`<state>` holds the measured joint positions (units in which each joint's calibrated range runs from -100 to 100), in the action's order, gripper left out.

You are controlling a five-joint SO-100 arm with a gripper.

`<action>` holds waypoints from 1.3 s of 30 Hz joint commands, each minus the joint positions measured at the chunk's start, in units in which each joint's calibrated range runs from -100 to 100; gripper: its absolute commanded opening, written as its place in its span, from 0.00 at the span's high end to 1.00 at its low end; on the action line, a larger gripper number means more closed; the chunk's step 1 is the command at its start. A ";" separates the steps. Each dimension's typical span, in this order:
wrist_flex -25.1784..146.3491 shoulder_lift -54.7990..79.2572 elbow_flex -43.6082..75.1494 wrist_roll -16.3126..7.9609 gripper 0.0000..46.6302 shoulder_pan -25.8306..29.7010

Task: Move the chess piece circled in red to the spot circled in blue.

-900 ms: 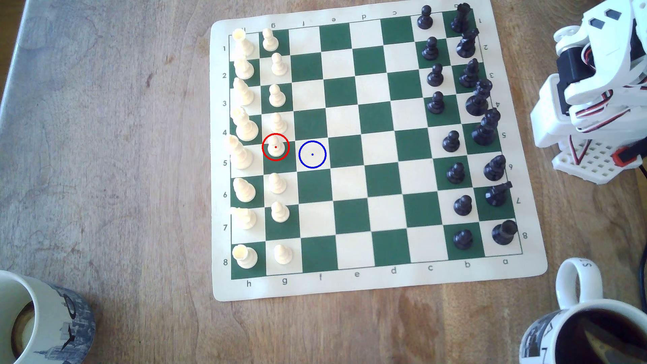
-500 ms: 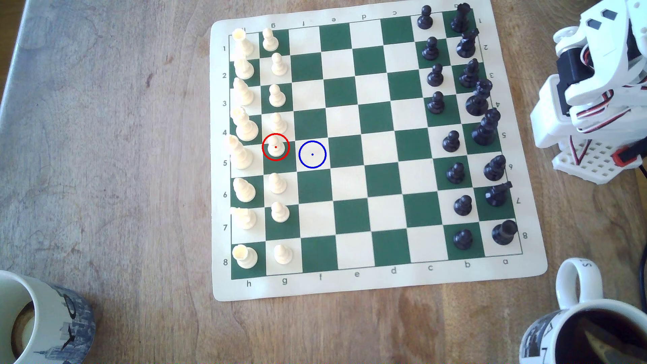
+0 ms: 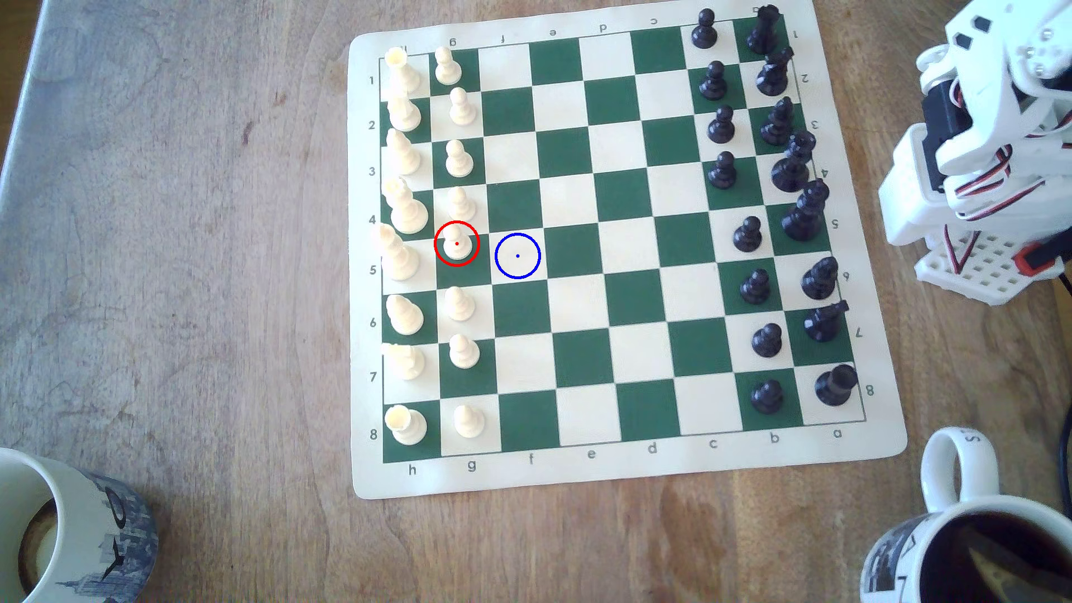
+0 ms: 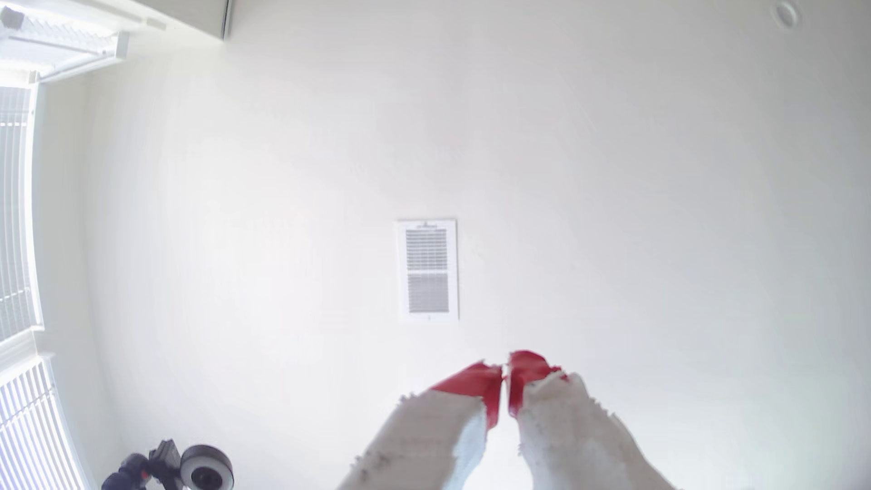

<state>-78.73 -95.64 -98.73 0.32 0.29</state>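
The chess piece (image 3: 457, 246), a cream pawn inside a red ring, stands on a green square in the second column from the exterior view's left. One square to its right lies the spot (image 3: 517, 255), a cream square marked by a blue ring and dot, with nothing on it. My white arm (image 3: 986, 145) is folded up beyond the board's right edge, far from both. In the wrist view my gripper (image 4: 504, 370) points up at a white ceiling, its red-tipped fingers (image 4: 476, 381) pressed together and holding nothing.
Cream pieces (image 3: 406, 214) fill the board's two left columns and black pieces (image 3: 754, 232) the two right ones in the exterior view. One mug (image 3: 64, 527) sits at the bottom left and a mug of dark tea (image 3: 980, 539) at the bottom right. A ceiling vent (image 4: 428, 269) faces the wrist camera.
The upper part of my arm has shifted a little toward the exterior view's left. The pieces have not moved.
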 commanded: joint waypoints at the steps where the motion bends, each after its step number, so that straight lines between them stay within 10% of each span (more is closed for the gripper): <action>1: 9.68 -0.20 0.64 -0.39 1.00 -0.65; 24: 59.64 0.74 10.07 -0.49 1.00 -5.18; 39: 93.88 27.22 34.73 -0.49 1.00 -7.22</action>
<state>6.14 -71.60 -74.51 -0.17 -6.42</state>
